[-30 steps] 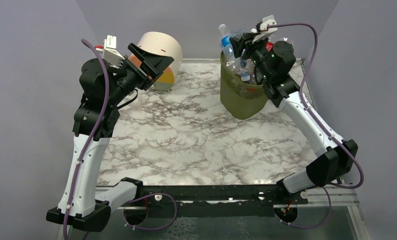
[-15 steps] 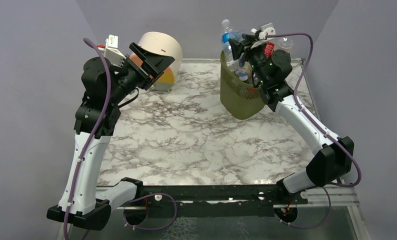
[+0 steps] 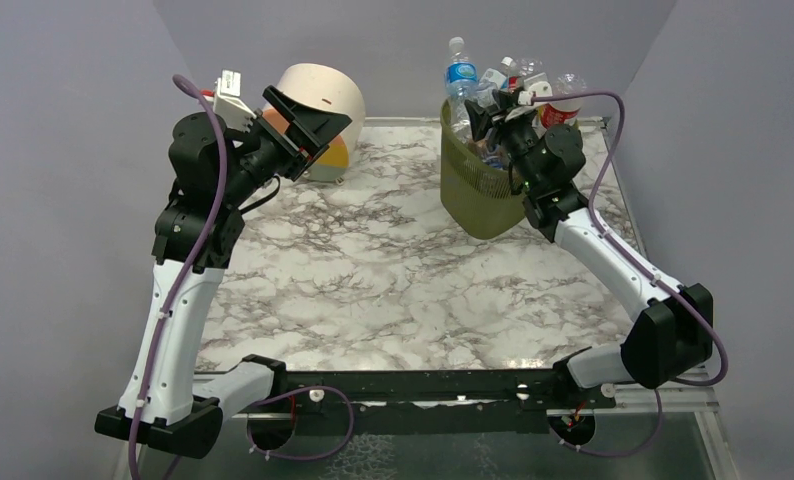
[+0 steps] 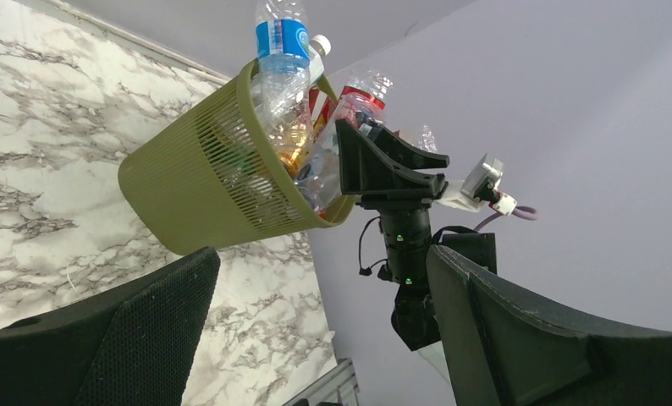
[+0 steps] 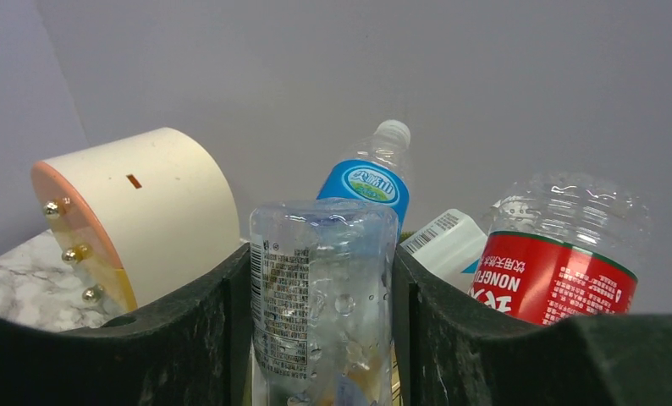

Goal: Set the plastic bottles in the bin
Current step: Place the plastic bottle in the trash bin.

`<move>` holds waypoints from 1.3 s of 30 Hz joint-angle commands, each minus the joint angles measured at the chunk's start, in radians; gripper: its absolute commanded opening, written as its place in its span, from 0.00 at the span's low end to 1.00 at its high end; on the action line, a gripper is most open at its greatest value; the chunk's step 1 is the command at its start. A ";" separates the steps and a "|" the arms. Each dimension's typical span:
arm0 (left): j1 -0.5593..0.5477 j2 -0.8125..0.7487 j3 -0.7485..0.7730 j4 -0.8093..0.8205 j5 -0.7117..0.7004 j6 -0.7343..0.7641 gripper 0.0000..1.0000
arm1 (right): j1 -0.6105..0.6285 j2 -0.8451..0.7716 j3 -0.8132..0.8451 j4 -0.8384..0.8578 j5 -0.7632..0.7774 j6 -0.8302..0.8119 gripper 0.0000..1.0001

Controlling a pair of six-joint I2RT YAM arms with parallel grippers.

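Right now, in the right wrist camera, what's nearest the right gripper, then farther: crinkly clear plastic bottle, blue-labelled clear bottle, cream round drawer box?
1. Crinkly clear plastic bottle: between the right gripper's fingers.
2. Blue-labelled clear bottle: just behind.
3. Cream round drawer box: farthest, left.

The clear bottle (image 5: 322,321) between the black fingers of the right gripper (image 5: 320,254) bears fine black print on see-through plastic. Beyond it, the blue-labelled bottle (image 5: 365,188) has a pale cap. To the gripper's right, the red-labelled bottle (image 5: 561,275) shows white lettering. The bin (image 3: 478,190) is olive green with mesh-patterned sides. Left of the gripper, the round drawer box (image 5: 138,211) is cream with an orange face and gold knobs. The table (image 3: 373,270) is white marble veined grey.
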 commanded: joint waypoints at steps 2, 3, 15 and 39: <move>-0.002 -0.002 -0.016 0.024 0.016 0.013 0.99 | 0.003 -0.054 -0.016 0.034 0.006 0.016 0.56; -0.003 -0.003 -0.017 0.026 0.017 0.013 0.99 | 0.003 -0.056 -0.014 0.026 0.004 0.015 0.57; -0.002 -0.021 -0.053 0.037 0.016 0.007 0.99 | 0.003 -0.096 0.022 -0.089 0.023 0.040 0.80; -0.009 -0.136 -0.452 0.113 -0.113 0.183 0.99 | 0.003 -0.478 0.090 -0.768 0.049 0.185 1.00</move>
